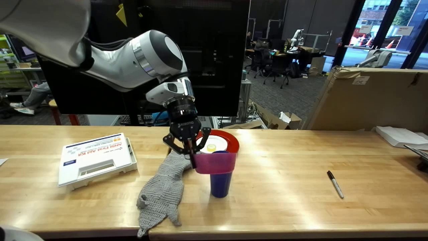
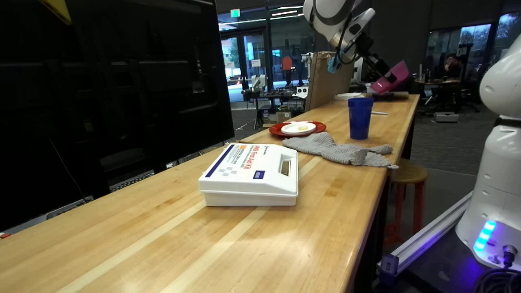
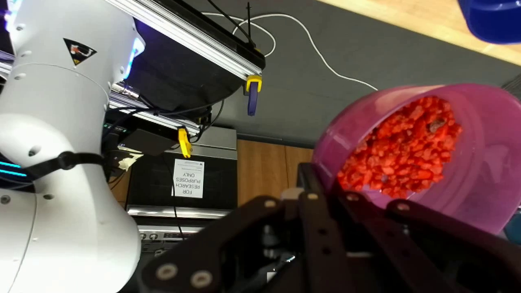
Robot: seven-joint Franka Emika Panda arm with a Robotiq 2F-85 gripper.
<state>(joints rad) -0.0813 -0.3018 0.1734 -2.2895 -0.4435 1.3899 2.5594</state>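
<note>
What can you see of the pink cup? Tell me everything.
The pink cup is smooth, glossy and translucent, apparently plastic, with a wide open mouth. Small, rough red-orange bits pile up to one side inside it, leaving other parts of its wall bare. It is clearly tilted, held in the air off the table. The gripper is closed on one side of it; exactly how it grips the wall is too dark to tell. Besides its contents and the gripper, nothing visibly touches it.
</note>
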